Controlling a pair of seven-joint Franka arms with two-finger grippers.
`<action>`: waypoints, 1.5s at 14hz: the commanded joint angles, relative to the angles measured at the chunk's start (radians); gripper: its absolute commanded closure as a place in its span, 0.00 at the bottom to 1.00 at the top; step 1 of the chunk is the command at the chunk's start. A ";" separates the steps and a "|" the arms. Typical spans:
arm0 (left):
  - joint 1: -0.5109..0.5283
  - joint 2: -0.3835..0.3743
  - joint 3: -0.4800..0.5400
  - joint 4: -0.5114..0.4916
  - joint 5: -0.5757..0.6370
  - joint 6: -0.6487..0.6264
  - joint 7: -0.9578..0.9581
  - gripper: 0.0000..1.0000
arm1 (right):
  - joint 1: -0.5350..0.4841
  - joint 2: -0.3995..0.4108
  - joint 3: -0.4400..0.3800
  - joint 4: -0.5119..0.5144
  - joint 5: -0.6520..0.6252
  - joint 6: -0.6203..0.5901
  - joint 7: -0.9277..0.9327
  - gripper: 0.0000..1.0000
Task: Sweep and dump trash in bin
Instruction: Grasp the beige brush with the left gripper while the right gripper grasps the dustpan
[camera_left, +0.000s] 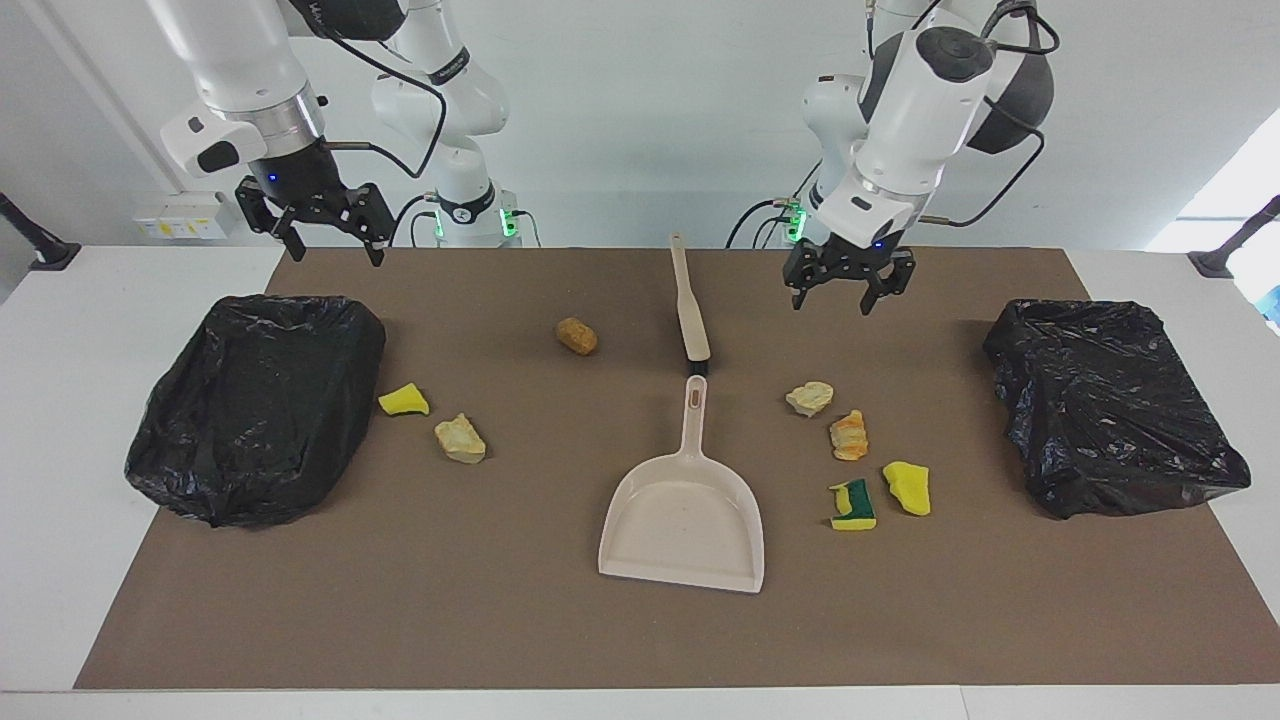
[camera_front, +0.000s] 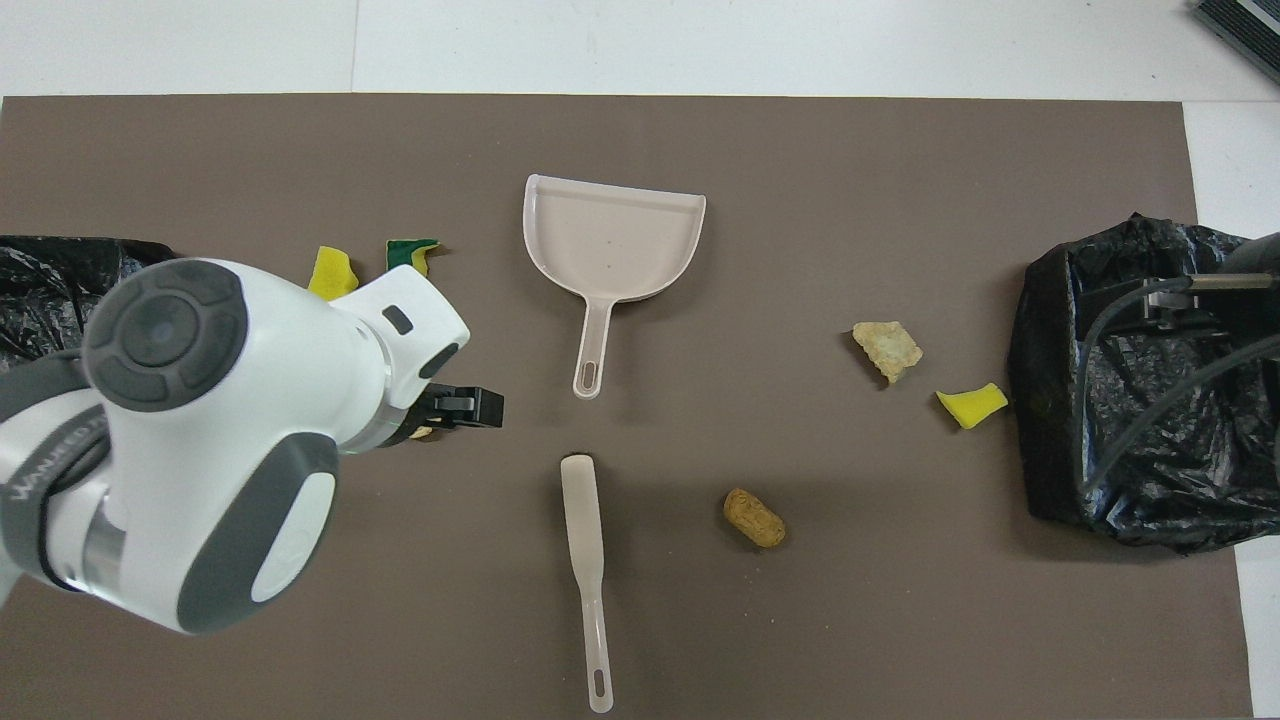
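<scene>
Trash (camera_left: 848, 436) lies scattered on the brown mat (camera_left: 500, 600) either side of the dustpan (camera_left: 684, 525) and brush (camera_left: 689, 305) — untouched. Left gripper (camera_left: 847, 298) hangs over the mat, spread wide; right gripper (camera_left: 322, 240) — also spread — waits above its black bin (camera_left: 255, 400).

Faint lettering is showing along the left arm (camera_front: 60, 480)'s grey joint band, too unclear for reading.

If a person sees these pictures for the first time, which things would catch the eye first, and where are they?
Probably the beige dustpan mid-mat, its handle pointing at the brush lying nearer the robots. Bright trash is scattered on either side, and a black-bagged bin sits at each end. The left gripper hangs open above the mat beside the brush.
</scene>
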 joint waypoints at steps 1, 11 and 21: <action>-0.068 -0.101 0.016 -0.185 -0.013 0.099 -0.052 0.00 | -0.004 -0.013 0.002 -0.029 0.025 0.010 -0.036 0.00; -0.384 -0.068 0.016 -0.469 -0.013 0.359 -0.270 0.00 | 0.139 0.151 0.014 0.034 0.028 0.016 -0.007 0.00; -0.473 -0.072 0.016 -0.511 -0.018 0.422 -0.412 0.51 | 0.301 0.364 0.017 0.067 0.120 0.310 0.315 0.00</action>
